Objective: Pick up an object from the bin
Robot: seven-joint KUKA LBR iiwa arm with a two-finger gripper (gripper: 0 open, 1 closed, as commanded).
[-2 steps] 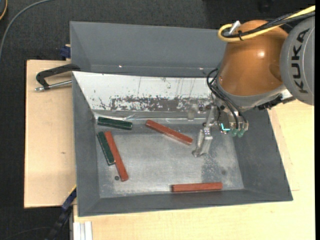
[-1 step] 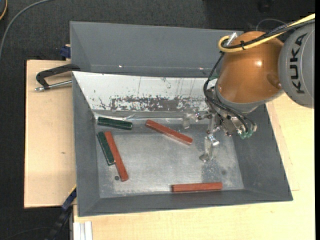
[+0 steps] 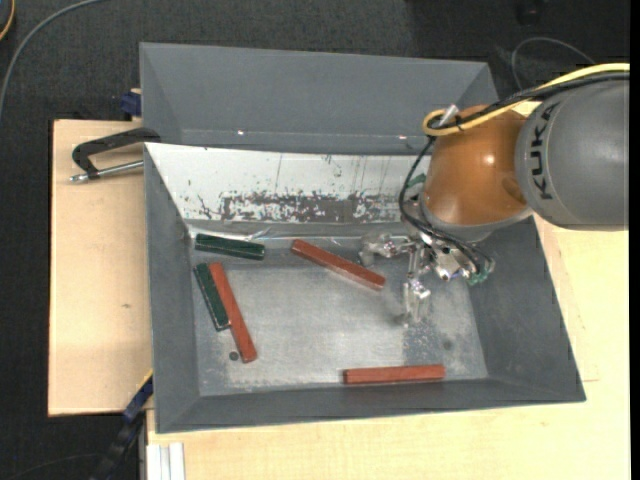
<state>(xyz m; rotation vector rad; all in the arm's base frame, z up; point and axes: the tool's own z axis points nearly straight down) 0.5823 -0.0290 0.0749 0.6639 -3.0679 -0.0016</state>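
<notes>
My gripper [image 3: 414, 300] hangs low over the floor in the right half of the grey bin [image 3: 168, 298], and I cannot tell whether my jaws are parted or clenched. The nearest thing is a slanted red bar [image 3: 338, 265] just to my left, its right end seemingly close to me but not touching. Another red bar [image 3: 394, 374] lies along the near wall, and a third red bar [image 3: 234, 316] lies beside a dark green bar [image 3: 212, 296] at the left, with a second green bar [image 3: 230, 246] beyond them.
</notes>
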